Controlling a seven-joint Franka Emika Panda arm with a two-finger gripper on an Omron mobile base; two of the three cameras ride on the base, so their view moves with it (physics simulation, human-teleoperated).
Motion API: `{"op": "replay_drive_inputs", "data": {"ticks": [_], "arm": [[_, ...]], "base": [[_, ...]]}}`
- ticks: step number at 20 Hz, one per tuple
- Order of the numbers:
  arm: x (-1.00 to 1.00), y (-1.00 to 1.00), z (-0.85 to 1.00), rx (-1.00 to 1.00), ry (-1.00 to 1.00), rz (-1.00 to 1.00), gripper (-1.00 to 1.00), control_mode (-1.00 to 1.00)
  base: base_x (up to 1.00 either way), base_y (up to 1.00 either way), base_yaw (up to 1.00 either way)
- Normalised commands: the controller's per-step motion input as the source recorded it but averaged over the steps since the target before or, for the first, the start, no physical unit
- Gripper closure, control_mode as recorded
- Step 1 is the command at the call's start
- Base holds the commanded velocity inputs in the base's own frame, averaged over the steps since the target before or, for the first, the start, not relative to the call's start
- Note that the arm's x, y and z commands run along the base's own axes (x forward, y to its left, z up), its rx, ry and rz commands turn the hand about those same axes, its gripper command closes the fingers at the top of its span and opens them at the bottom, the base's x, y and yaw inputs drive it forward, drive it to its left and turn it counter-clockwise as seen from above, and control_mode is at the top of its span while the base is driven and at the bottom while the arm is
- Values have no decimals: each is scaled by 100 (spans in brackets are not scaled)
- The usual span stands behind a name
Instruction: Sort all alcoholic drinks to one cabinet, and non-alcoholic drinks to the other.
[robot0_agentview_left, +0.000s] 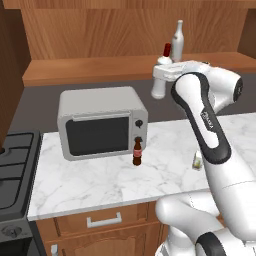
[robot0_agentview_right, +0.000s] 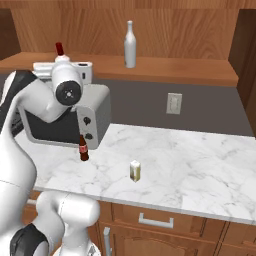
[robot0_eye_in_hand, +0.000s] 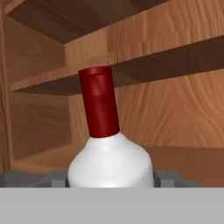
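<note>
A grey microwave sits on the white marble tabletop. Just in front of its right end stands a small dark cola bottle. Farther right, a short pale yellow carton stands alone on the marble. Above, the white arm reaches to the open wooden cabinet shelf, where its fingers are clasped around the shoulders of a white bottle with a red cap. Right of it on the shelf, a plain pale long-necked bottle stands upright.

A white marble counter over wooden drawers, a grey microwave, a wooden shelf.
</note>
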Motion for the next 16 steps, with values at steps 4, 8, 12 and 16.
{"op": "replay_drive_inputs", "data": {"ticks": [4, 8, 12, 16], "arm": [[9, 8, 62, 0, -3, -12, 100, -100], [41, 2, 29, 0, -2, -11, 100, -100], [58, 0, 19, 0, -2, -12, 100, -100], [70, 0, 1, 0, 0, -11, 100, -100]], "base": [[0, 0, 0], [0, 0, 0], [0, 0, 0], [0, 0, 0]]}}
